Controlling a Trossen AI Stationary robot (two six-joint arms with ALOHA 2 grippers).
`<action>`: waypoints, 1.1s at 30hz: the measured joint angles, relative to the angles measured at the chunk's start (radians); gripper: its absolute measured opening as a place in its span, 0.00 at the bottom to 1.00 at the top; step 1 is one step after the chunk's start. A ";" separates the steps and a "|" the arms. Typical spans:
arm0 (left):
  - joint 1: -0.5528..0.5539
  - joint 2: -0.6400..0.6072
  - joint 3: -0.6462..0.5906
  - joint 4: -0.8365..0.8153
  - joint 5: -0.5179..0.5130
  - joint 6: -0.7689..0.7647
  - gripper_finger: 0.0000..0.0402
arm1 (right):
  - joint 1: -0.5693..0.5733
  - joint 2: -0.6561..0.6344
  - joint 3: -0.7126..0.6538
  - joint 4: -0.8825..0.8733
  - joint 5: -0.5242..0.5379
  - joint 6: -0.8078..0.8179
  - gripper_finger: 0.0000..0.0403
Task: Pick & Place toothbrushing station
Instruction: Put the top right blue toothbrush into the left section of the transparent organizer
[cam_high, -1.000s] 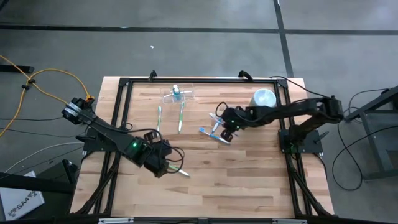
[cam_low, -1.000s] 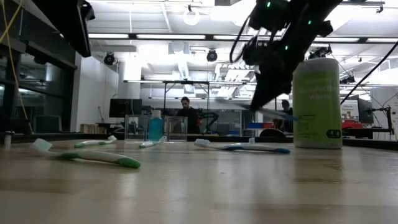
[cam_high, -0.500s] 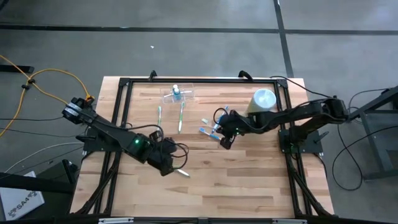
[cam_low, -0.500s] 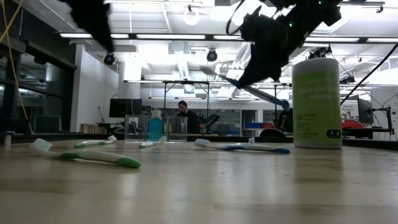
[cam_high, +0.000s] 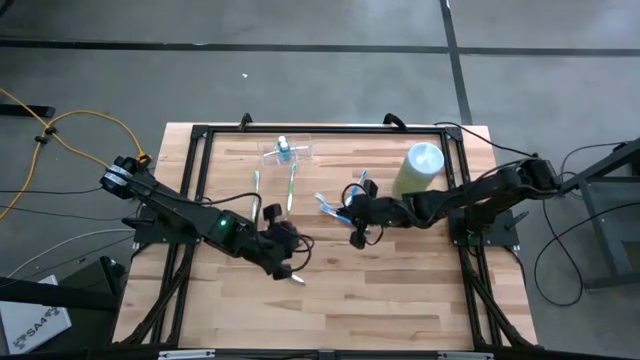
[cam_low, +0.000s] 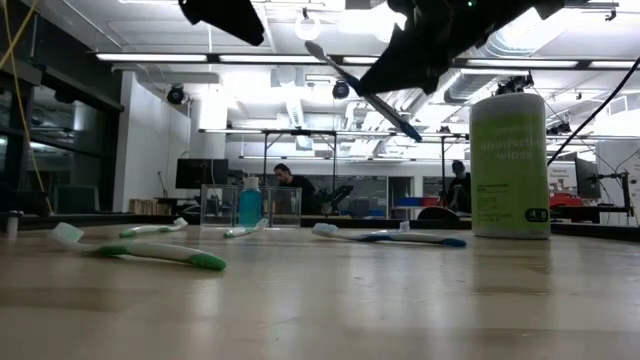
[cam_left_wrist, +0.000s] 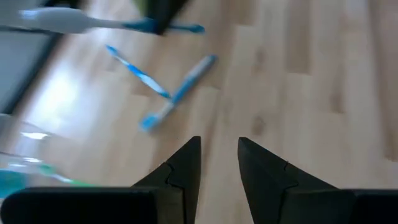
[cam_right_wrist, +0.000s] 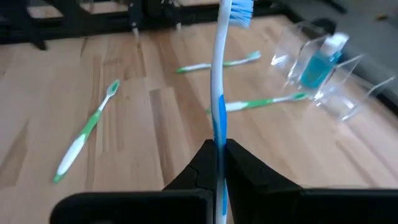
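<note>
1. high view: the toothbrushing station (cam_high: 285, 153), a clear holder with a blue bottle in it, sits near the table's far edge. two green toothbrushes (cam_high: 291, 187) lie just in front of it. the left gripper (cam_high: 287, 248) hangs over the table's middle, near another green toothbrush (cam_high: 292, 277). the right gripper (cam_high: 357, 212) is to its right, holding a blue toothbrush (cam_high: 328, 205). the green wipes canister (cam_high: 419, 167) stands beside the right arm.
2. low view: the blue toothbrush (cam_low: 362, 90) is lifted clear of the table, tilted, bristles up. the station (cam_low: 251, 205) stands far back, well apart from it. another blue toothbrush (cam_low: 388, 236) lies on the wood near the canister (cam_low: 508, 165).
3. left wrist view: the left fingers (cam_left_wrist: 184, 163) stand slightly apart with nothing between them, over bare wood.
4. right wrist view: the right fingers (cam_right_wrist: 200, 163) are pinched on the blue toothbrush's handle (cam_right_wrist: 219, 124); the station (cam_right_wrist: 323, 70) lies beyond.
</note>
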 joint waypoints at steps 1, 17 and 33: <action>0.000 -0.001 0.000 0.000 -0.033 0.003 0.25 | 0.009 0.000 0.000 0.013 0.020 -0.013 0.01; -0.051 -0.013 0.000 0.333 -0.243 0.382 0.25 | 0.191 0.000 0.000 0.381 0.115 -0.266 0.01; -0.131 -0.013 0.000 0.659 -0.229 0.653 0.25 | 0.315 0.000 0.000 0.505 0.184 -0.490 0.01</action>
